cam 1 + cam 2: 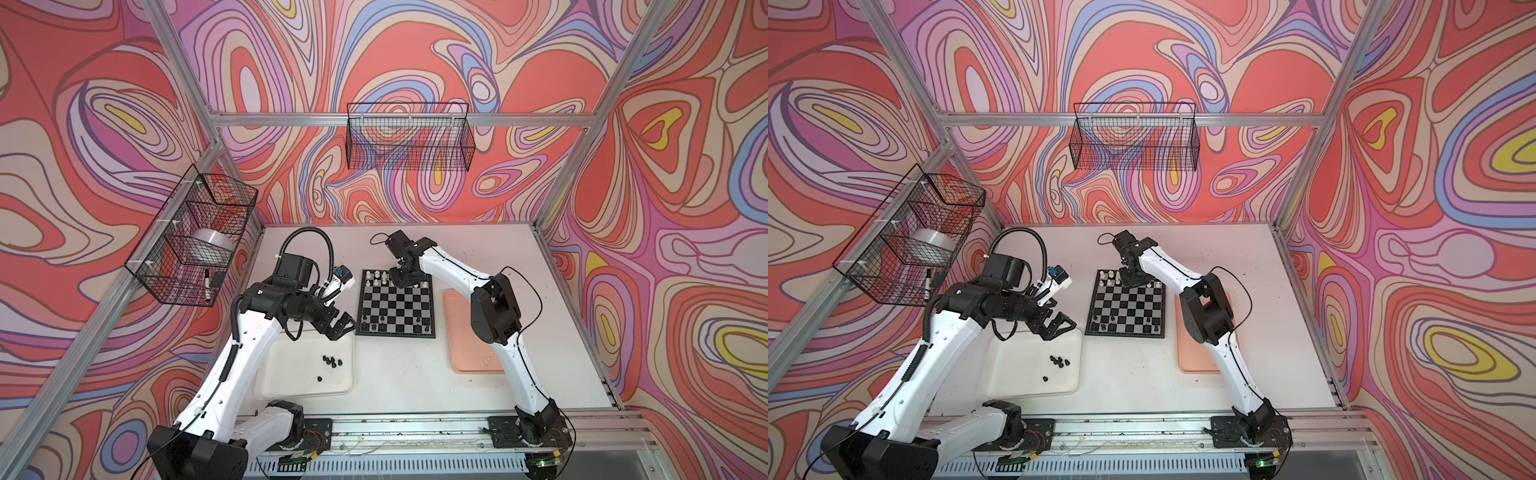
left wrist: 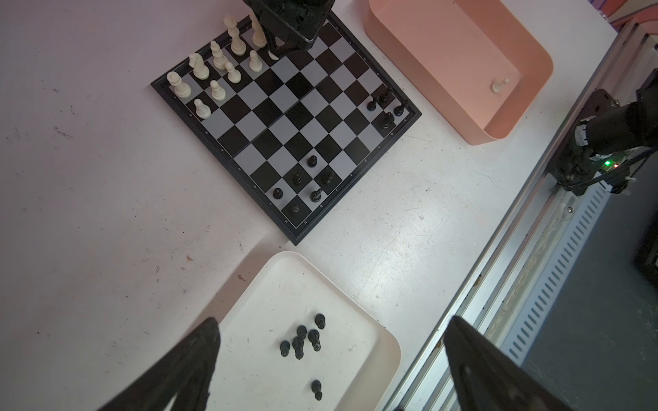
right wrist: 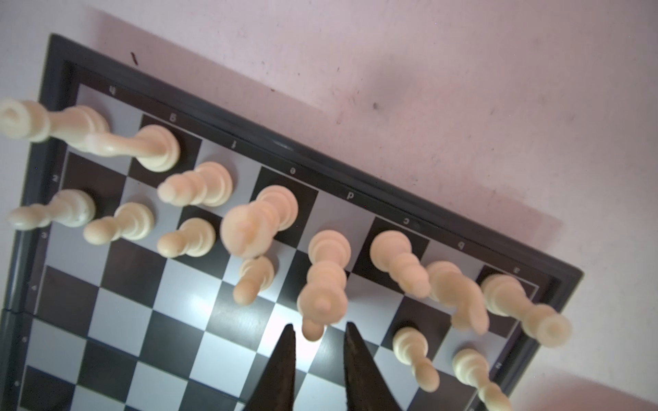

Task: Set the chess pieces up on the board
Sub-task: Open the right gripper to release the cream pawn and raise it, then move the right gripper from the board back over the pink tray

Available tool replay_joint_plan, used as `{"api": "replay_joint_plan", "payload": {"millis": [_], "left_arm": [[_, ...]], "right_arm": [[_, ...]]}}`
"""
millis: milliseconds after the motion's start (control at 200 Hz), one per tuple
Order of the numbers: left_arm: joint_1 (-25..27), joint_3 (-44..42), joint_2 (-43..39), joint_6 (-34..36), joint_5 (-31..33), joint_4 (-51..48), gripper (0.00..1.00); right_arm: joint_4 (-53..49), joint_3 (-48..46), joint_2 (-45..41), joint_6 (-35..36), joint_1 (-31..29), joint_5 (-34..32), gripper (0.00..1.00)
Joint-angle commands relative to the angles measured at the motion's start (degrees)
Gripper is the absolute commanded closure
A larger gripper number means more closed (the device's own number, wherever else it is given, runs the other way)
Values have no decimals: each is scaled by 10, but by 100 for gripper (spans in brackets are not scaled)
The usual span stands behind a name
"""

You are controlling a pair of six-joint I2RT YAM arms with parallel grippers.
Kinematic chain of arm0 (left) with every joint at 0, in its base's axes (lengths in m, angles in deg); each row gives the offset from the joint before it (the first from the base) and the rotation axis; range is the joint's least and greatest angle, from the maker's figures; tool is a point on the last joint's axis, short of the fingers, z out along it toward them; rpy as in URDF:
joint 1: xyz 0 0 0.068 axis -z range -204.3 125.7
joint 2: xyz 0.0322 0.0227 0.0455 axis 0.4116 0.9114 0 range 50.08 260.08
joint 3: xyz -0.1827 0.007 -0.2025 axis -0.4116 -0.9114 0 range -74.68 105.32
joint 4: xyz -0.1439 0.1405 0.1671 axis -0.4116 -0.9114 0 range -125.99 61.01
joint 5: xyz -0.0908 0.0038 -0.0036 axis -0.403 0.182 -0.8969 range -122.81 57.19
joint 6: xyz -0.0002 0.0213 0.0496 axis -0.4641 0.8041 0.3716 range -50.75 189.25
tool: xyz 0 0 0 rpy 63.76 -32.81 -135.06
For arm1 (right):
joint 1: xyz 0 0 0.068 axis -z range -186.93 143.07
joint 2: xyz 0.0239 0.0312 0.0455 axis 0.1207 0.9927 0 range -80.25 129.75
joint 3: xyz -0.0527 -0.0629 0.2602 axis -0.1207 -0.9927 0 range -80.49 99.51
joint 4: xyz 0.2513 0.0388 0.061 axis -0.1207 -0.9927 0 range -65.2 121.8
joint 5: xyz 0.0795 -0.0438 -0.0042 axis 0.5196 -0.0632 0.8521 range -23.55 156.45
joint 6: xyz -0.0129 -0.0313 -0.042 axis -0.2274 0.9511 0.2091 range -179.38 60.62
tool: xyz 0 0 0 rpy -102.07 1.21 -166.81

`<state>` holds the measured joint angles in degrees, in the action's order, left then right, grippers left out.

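Nearest the rail, on the robot's left, the white tray (image 1: 286, 378) holds a loose cluster of black chess pieces (image 2: 302, 338), some lying on their sides. The left gripper (image 1: 341, 328) hangs over the tray's far edge with its fingers (image 2: 199, 356) spread fully apart. They hold nothing and touch nothing. Beyond the tray, the board (image 1: 395, 307) lies flat at mid-table. Several black pieces (image 2: 312, 162) stand on its near ranks, and only the middle squares there are vacant. The pink tray (image 1: 457, 332) sits just beside the board on the right and contains one toppled cream pawn (image 2: 498, 85). On the far ranks stand the cream pieces (image 2: 199, 67), nearly complete. The right gripper (image 3: 320, 329) is lowered among them over the pawn rank. Its fingers (image 3: 288, 356) are narrowly parted on either side of a pawn (image 3: 313, 332) standing in front of the queen (image 3: 327, 249). A sliver of board shows on each side of the pawn's head, so the pawn reads as released, not clamped. The step in hand is judged to be seating this pawn. The next move calls for a straight vertical retreat, because the queen and the adjacent pawns stand close enough to be brushed over. The right gripper should then collect the pawn from the pink tray, and the left gripper should descend on a single black piece at the edge of the cluster.
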<state>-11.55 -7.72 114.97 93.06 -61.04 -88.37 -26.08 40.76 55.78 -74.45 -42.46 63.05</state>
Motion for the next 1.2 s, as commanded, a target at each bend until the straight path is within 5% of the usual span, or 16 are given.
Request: {"api": "replay_joint_plan", "payload": {"millis": [0, 300, 711, 951, 1197], "left_arm": [[-1, -2, -13, 2, -7, -11, 1], [-2, -4, -24, 4, -11, -9, 1], [3, 1, -16, 16, -22, -12, 1], [13, 11, -11, 19, -26, -16, 1], [23, 18, -6, 24, -25, -22, 1]], "right_arm": [[-6, -13, -35, 0, -7, 4, 76], [-15, -80, -101, -11, -18, 6, 76], [-55, -321, -336, -65, -12, -48, 77], [-40, -528, -503, -129, 79, -23, 79], [-33, -639, -594, -187, 124, -25, 74]]}}
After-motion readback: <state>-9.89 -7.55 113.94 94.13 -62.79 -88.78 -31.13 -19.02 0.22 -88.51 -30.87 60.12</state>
